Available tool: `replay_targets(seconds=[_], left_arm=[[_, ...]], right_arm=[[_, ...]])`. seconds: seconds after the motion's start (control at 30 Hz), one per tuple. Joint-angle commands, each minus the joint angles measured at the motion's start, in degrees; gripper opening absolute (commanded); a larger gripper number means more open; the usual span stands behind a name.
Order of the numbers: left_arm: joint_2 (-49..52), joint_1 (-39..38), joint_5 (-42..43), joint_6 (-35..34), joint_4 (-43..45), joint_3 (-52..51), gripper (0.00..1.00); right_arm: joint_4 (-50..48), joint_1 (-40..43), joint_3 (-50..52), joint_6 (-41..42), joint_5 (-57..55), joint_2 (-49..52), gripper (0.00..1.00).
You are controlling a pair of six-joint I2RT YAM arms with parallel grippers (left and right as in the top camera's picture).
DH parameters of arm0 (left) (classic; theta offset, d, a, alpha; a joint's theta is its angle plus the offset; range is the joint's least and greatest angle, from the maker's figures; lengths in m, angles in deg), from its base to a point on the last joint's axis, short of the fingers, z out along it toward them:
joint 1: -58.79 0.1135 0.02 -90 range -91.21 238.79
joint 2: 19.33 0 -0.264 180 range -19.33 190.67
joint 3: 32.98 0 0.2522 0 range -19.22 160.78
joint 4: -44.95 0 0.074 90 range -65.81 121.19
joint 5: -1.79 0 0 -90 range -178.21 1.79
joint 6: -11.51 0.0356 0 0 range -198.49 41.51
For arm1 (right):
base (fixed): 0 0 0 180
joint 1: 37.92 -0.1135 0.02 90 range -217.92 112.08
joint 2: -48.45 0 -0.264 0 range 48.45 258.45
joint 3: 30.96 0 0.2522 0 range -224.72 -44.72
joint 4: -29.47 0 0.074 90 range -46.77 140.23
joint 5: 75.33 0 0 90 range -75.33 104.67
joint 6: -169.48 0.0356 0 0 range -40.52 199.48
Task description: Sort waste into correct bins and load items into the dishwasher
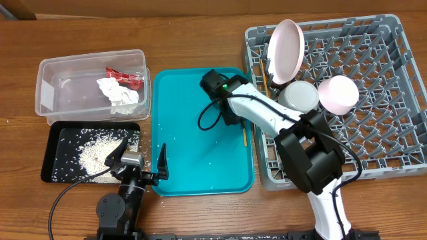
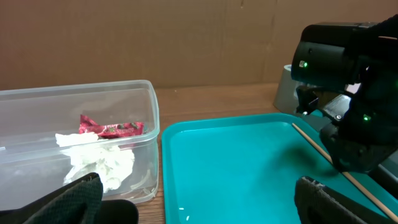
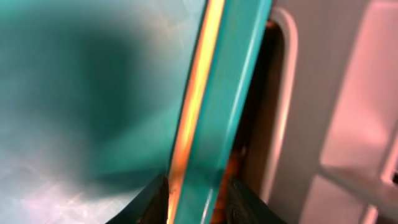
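— When the overhead view is up, which materials lie on the left side?

— You see a clear, thin-walled plastic tub [image 1: 67, 87] holding a crumpled white paper napkin [image 1: 119, 93] and a glossy red sauce packet [image 1: 125, 77], the two touching. Just below it, a shallow black tray [image 1: 48, 160] carries loose white rice grains [image 1: 93, 157]. The left gripper [image 1: 139, 162] sits at that tray's right end, next to the teal serving tray [image 1: 193, 160], jaws spread wide and grasping nothing.

— And the right side?

— You find the smooth teal serving tray beside the grey lattice dish rack [image 1: 393, 133]. In the rack, a round pinkish-white plate [image 1: 285, 41] stands on edge among the pegs. A pale grey bowl [image 1: 298, 95] sits just below it, and a pinkish-white bowl [image 1: 338, 93] beside that shows a smooth dome. One thin wooden chopstick [image 1: 245, 135] lies along the teal tray's right rim.

— What is the state of the right gripper?

— Treat it as undetermined. In the right wrist view the right gripper [image 3: 198, 202] has a fingertip on each side of the chopstick and the rim. That picture is blurred and cropped close, so you cannot tell whether it clamps the stick. From overhead, the arm covers its fingers.
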Motion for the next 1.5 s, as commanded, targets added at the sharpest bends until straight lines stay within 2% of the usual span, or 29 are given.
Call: replay_targets(seconds=[0.0, 0.17, 0.27, 0.4, 0.53, 0.63, 0.93, 1.07, 1.27, 1.4, 1.47], left_arm=[[-0.4, 0.3, 0.4, -0.8, -0.1, -0.2, 1.00], [-0.4, 0.3, 0.4, -0.8, -0.1, -0.2, 1.00], [-0.4, 0.3, 0.4, -0.8, -0.1, -0.2, 1.00], [-0.4, 0.3, 0.4, -0.8, -0.1, -0.2, 1.00], [-0.4, 0.3, 0.4, -0.8, -0.1, -0.2, 1.00], [-0.4, 0.3, 0.4, -0.8, -0.1, -0.2, 1.00], [-0.4, 0.3, 0.4, -0.8, -0.1, -0.2, 1.00], [-0.4, 0.3, 0.4, -0.8, -0.1, -0.2, 1.00], [-0.4, 0.3, 0.4, -0.8, -0.1, -0.2, 1.00], [-0.4, 0.3, 0.4, -0.8, -0.1, -0.2, 1.00], [-0.4, 0.3, 0.4, -0.8, -0.1, -0.2, 1.00]], right_arm=[[-0.1, 1.0, -0.7, 0.4, 3.0, 0.9, 0.32], [-1.9, 1.2, 1.0, -3.4, 13.4, 0.9, 0.29], [-1.4, 0.4, 1.3, -3.9, 15.7, 1.0, 0.26], [-1.0, -1.1, 1.3, -3.8, 14.3, 1.0, 0.26], [0.6, -1.6, 1.1, 1.2, 1.1, 0.9, 0.21], [2.0, -1.6, 0.9, 2.9, -6.9, 0.9, 0.22], [3.4, -2.3, -1.7, 2.9, -7.0, -1.8, 0.22], [3.0, -3.3, -2.5, 1.2, -3.8, -3.4, 0.26], [2.4, -3.6, -2.5, -0.5, 0.6, -3.5, 0.26], [1.5, -3.7, -2.5, -0.6, 2.8, -3.5, 0.36], [1.0, -3.5, -2.3, -0.6, 4.0, -3.4, 0.36]])
